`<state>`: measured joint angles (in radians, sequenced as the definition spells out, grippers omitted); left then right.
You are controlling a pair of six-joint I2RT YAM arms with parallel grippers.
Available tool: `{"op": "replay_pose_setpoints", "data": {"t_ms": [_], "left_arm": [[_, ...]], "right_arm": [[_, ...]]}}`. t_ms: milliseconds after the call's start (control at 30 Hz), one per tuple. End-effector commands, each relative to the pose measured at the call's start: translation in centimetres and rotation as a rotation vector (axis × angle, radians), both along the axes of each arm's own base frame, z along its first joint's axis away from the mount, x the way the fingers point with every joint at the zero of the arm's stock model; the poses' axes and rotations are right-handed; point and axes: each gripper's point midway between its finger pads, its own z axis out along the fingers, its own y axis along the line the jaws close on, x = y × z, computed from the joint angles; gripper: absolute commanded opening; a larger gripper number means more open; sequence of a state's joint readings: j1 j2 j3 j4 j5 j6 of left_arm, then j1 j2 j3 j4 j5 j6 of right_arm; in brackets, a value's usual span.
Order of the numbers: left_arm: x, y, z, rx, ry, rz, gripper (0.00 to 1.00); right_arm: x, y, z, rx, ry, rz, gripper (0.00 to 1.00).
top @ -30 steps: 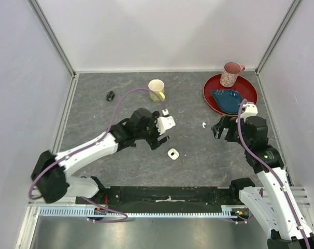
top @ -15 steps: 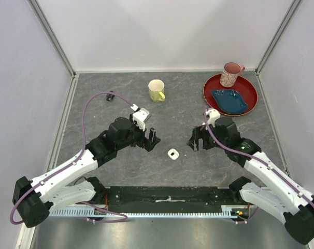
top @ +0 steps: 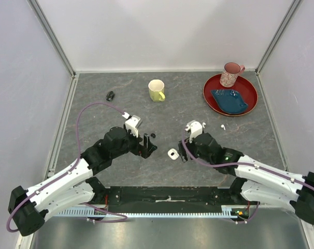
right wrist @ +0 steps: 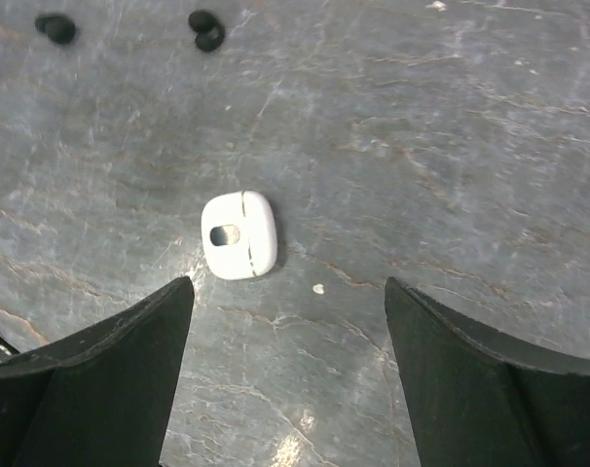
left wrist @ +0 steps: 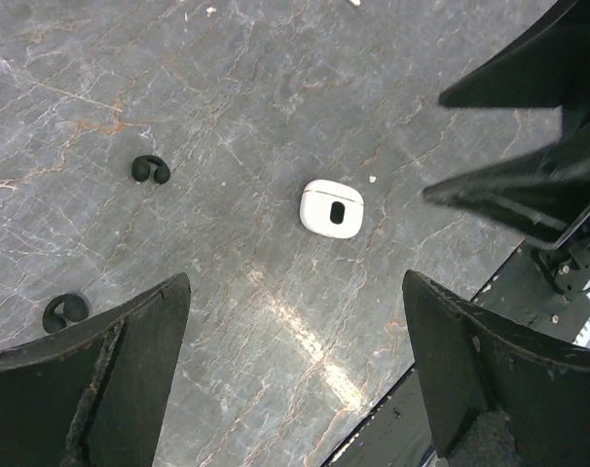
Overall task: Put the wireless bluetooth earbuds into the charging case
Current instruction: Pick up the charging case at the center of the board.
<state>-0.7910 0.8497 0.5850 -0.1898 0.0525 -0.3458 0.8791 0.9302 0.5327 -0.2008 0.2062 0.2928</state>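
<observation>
Charging case [top: 172, 153] sits seemingly clear between left claw [top: 149, 147] and right claw [top: 184, 154], both released.

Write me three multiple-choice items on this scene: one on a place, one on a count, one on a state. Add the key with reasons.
1. The charging case lies on the table:
A. between the left gripper and the right gripper
B. at the far back edge
C. in the far left corner

2. Black earbuds in the left wrist view:
A. none
B. two
C. four

3. The left gripper is:
A. shut on the charging case
B. open and empty
C. shut on an earbud

Key:
1 A, the top view shows it between both gripper tips.
2 B, one lies left of the case, another lower left.
3 B, its jaws stand wide apart, touching nothing.
</observation>
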Motion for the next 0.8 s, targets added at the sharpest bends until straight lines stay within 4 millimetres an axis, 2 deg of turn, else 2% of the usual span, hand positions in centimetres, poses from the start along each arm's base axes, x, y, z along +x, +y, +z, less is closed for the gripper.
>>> {"op": "replay_pose_setpoints", "data": {"t_ms": [0, 100, 300, 567, 767], "left_arm": [[0.3, 0.4, 1.4, -0.074, -0.017, 0.058, 0.95], [0.2, 0.4, 1.5, -0.075, -0.013, 0.056, 0.95], [0.2, 0.7, 1.1, -0.061, -0.002, 0.067, 0.96], [0.1, 0.7, 1.0, -0.059, -0.001, 0.069, 0.96], [0.2, 0.8, 0.9, -0.055, -0.001, 0.071, 0.96]], "right_arm": [[0.9, 2.1, -0.1, -0.068, -0.109, 0.016, 0.86], [0.8, 3.1, -1.3, -0.079, -0.092, 0.036, 0.86], [0.2, 5.1, -2.1, -0.047, -0.076, 0.072, 0.85], [-0.3, 5.8, -4.6, -0.072, -0.013, 0.088, 0.85], [-0.5, 6.0, -5.4, -0.082, -0.005, 0.11, 0.81]]}}
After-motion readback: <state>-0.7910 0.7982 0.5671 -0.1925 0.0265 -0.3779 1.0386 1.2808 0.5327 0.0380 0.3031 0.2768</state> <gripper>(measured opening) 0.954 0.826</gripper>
